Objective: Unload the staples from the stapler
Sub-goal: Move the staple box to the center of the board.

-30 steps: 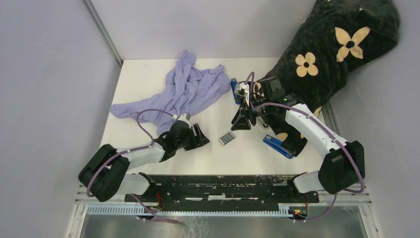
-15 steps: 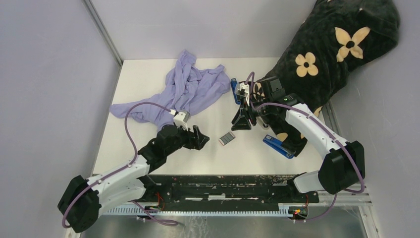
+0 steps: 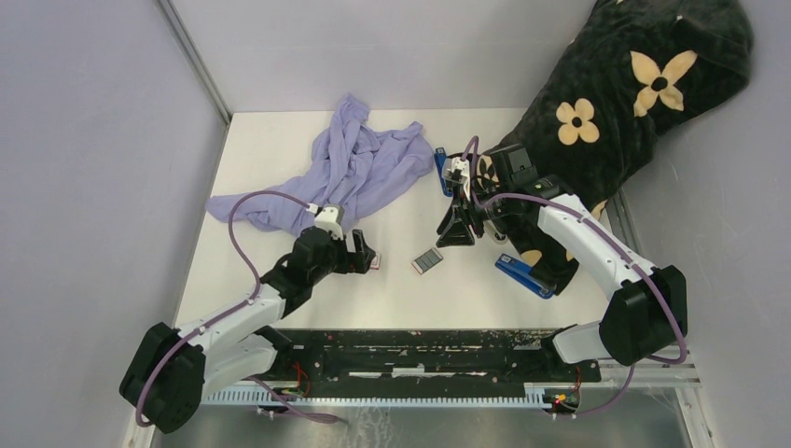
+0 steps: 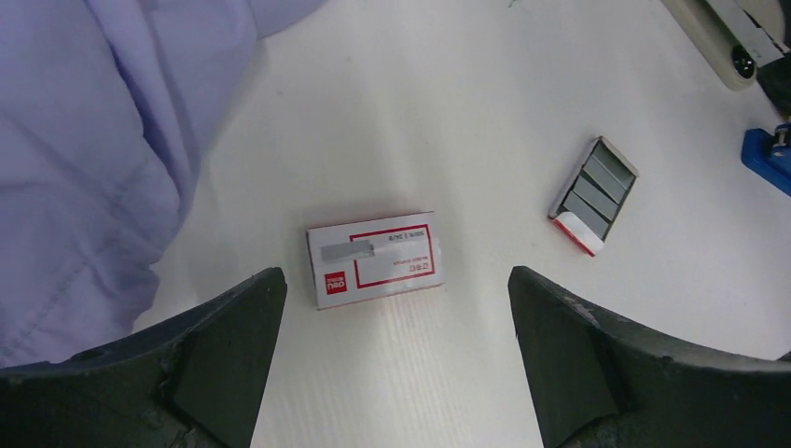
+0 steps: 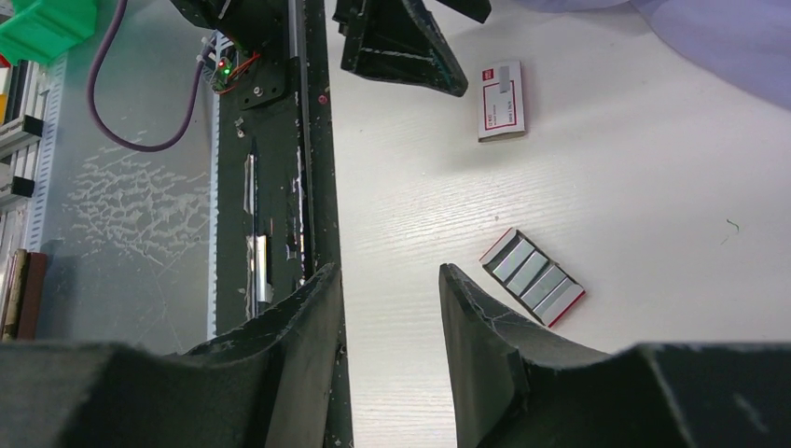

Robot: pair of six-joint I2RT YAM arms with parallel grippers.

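Several silver-grey staples (image 3: 427,261) (image 4: 593,194) (image 5: 532,277) lie side by side in a small open tray with a red edge, mid-table. A blue stapler (image 3: 524,274) lies to their right at the edge of the black fabric. My left gripper (image 3: 362,254) (image 4: 396,278) stands wide open with nothing between its fingers, just short of a closed red-and-white box (image 3: 376,262) (image 4: 376,259) (image 5: 501,100). My right gripper (image 3: 457,230) (image 5: 389,271) hangs part-way open and empty beyond the tray, pointing toward the table's near edge.
A crumpled lilac shirt (image 3: 350,173) covers the back left, close to my left arm. Black flowered fabric (image 3: 616,103) fills the back right. A second blue stapler (image 3: 440,170) sits behind my right gripper. The black base rail (image 3: 410,350) runs along the near edge.
My left gripper has opened wide, let go of the red-and-white box and drawn back to the left; the box now lies flat on the table. The right arm has not moved.
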